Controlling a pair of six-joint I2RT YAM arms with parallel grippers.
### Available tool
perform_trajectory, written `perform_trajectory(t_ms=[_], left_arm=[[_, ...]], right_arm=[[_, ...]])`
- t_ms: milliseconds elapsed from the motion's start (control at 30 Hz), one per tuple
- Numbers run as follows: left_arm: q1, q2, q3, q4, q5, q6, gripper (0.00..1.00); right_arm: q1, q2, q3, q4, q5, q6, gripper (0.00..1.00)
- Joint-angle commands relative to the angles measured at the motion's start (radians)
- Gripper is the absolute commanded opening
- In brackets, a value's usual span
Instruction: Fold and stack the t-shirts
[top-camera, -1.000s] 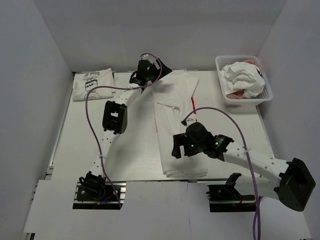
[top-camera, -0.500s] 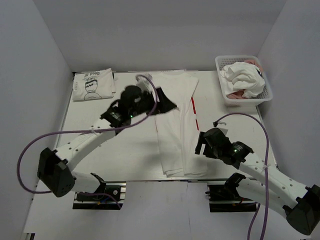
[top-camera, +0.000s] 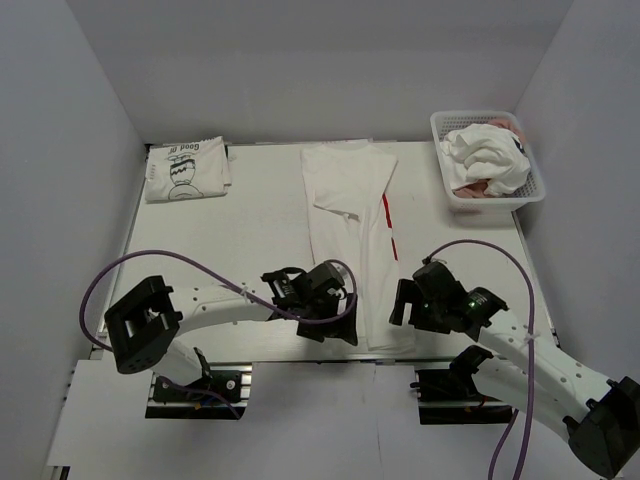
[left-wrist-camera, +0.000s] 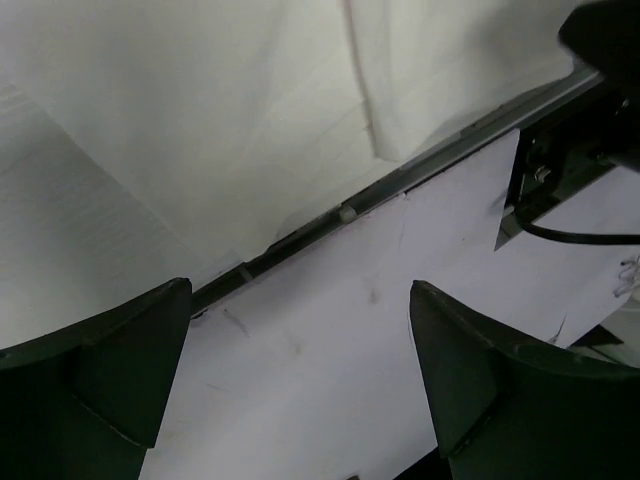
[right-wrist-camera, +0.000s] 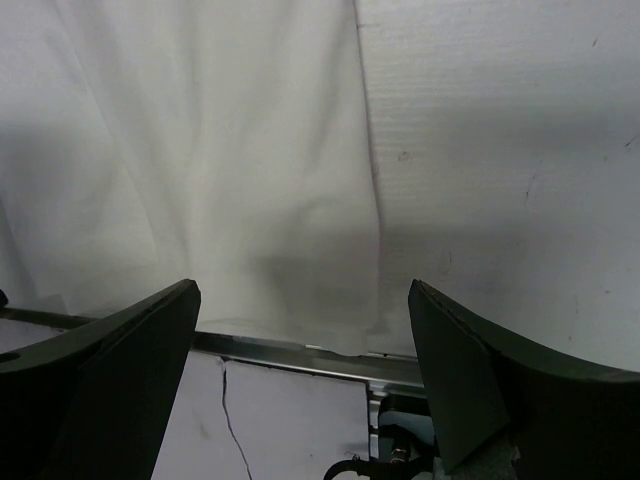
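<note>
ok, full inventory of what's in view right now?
white t-shirt with red print: 1, white, table centre, folded into a long strip that reaches the near edge
folded white t-shirt with black cartoon print: 1, white and black, far left corner
white plastic lattice basket: 1, white, far right corner
crumpled white cloth: count unclear, white, heaped in the basket
pinkish cloth: 1, pink, under that heap
white table: 1, white
left gripper: 1, black, open, at the strip's near left corner
right gripper: 1, black, open, at the strip's near right corner
</note>
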Motion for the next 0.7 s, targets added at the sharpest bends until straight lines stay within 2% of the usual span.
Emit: perform_trajectory(t_ms=[0,133,300,333,367,433,467,533,567,600,633,667], left_arm=[[-0.021,-0.015,-0.015,-0.038,-0.073,-0.048,0.99],[-0.030,0.025,-0.037,-0.047,-0.105,-0.070,0.96],[-0.030,0.096,-0.037,0.013,-0.140,-0.070,0.79],[-0.030,0.096,-0.037,0.023,-0.140,-0.070,0.76],[-0.030,0.108,-0.037,0.036,-0.140,-0.070,0.65],[-0.030,0.117,-0.037,0.036,-0.149,-0.079,0.52],[-0.030,0.117,-0.049,0.036,-0.159,-0.079,0.38],[-0.030,0.108,-0.049,0.025,-0.200,-0.102,0.20],[-0.030,0.108,-0.049,0.025,-0.211,-0.102,0.20],[-0.030,0.108,-0.049,0.013,-0.221,-0.102,0.12],[-0.030,0.099,-0.058,0.013,-0.231,-0.102,0.06],[-0.030,0.099,-0.058,0.004,-0.249,-0.113,0.00]], right_arm=[[-0.005,-0.017,-0.025,-0.030,-0.065,0.028,0.90],[-0.005,-0.025,-0.061,-0.028,-0.083,0.065,0.90],[-0.005,-0.022,-0.088,0.001,-0.080,0.126,0.90],[-0.005,-0.017,-0.097,0.009,-0.083,0.134,0.88],[-0.005,-0.016,-0.107,0.042,-0.088,0.136,0.82],[-0.005,-0.005,-0.117,0.064,-0.114,0.139,0.77],[-0.005,0.009,-0.121,0.076,-0.123,0.136,0.72],[-0.005,0.027,-0.135,0.082,-0.125,0.139,0.64],[-0.005,0.033,-0.144,0.085,-0.128,0.139,0.64],[-0.005,0.037,-0.149,0.097,-0.135,0.137,0.53],[-0.003,0.035,-0.153,0.104,-0.133,0.142,0.48],[-0.003,0.035,-0.161,0.114,-0.133,0.145,0.34]])
